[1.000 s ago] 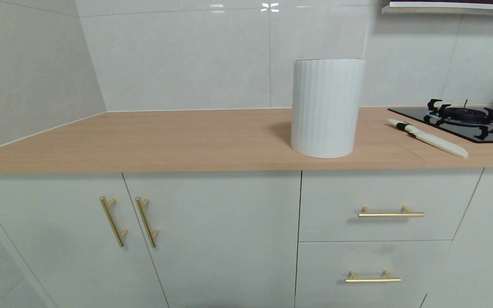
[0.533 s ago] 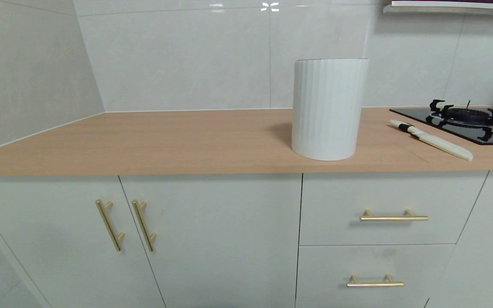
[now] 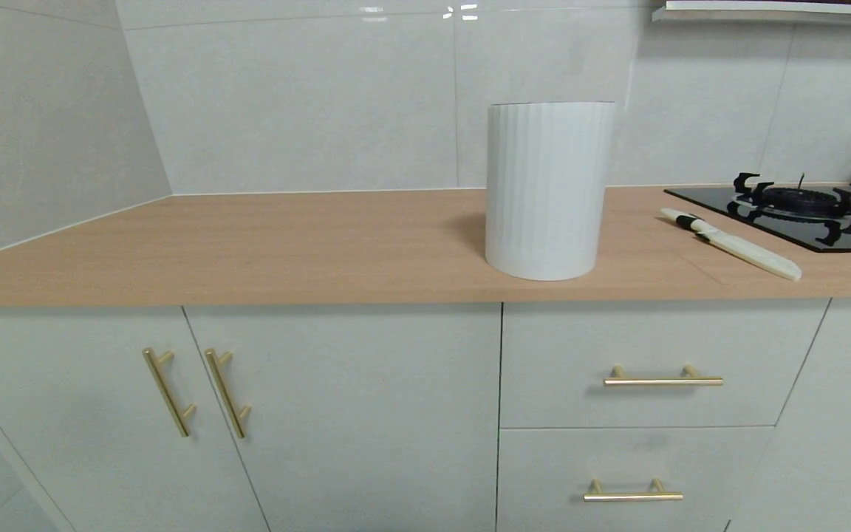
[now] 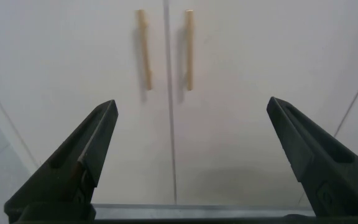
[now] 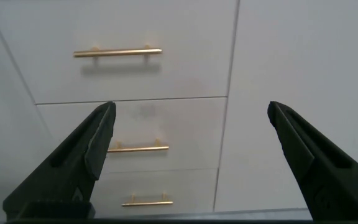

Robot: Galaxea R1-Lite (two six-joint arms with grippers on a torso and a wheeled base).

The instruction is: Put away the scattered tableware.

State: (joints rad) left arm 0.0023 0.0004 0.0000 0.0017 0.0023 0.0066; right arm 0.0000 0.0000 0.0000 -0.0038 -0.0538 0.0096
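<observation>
A tall white ribbed holder (image 3: 548, 190) stands upright on the wooden counter (image 3: 285, 247), near its front edge. To its right a cream-bladed knife (image 3: 730, 243) with a black band on its handle lies flat on the counter. My left gripper (image 4: 191, 118) is open and faces the white cupboard doors below the counter, nothing between its fingers. My right gripper (image 5: 191, 121) is open too, facing the drawer fronts, and holds nothing.
A black gas hob (image 3: 802, 210) sits at the counter's far right. Below are two cupboard doors with gold handles (image 3: 196, 391) and drawers with gold bar handles (image 3: 662, 380). Tiled walls close the back and left.
The whole head view has shifted a little, so the camera moved; holder and knife now show slightly further left. Nothing on the counter has moved.
</observation>
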